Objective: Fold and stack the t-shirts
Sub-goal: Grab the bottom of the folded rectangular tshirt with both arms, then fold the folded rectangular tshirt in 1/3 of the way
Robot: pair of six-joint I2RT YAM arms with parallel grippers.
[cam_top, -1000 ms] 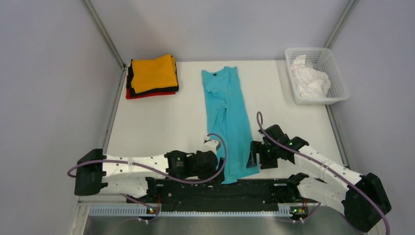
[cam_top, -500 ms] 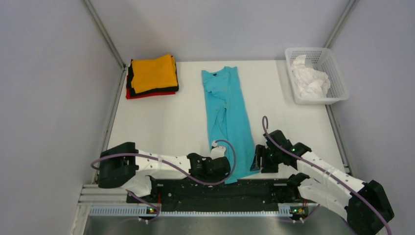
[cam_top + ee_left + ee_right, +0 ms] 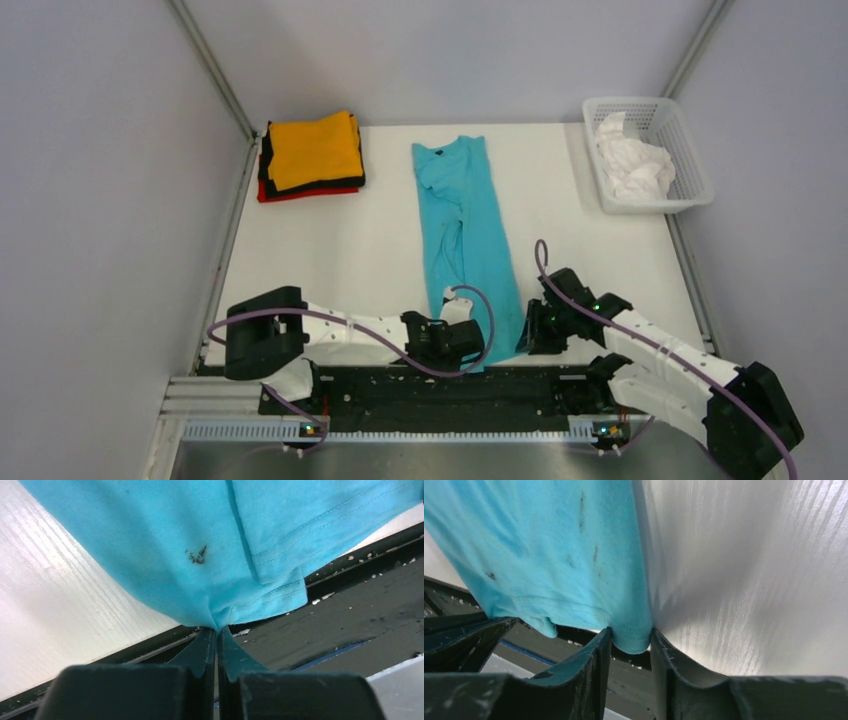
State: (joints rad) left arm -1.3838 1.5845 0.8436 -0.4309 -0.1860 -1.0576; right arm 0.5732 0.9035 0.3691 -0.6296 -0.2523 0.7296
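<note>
Limp, light bright teal cloth t-shirt (image 3: 465,230) on white tabletop (image 3: 340,240); left tool (image 3: 216,632) clamped tight on one hem corner, right tool (image 3: 630,636) straddles the other, grip unclear.

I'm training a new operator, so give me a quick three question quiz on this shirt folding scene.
1. True or false: the left claw is shut on the hem of the teal t-shirt.
2. Which colour tops the folded stack? A red, B orange, C black.
3. Fill in: the white t-shirt lies crumpled in the ____.
Key: 1 true; 2 B; 3 basket.
</note>
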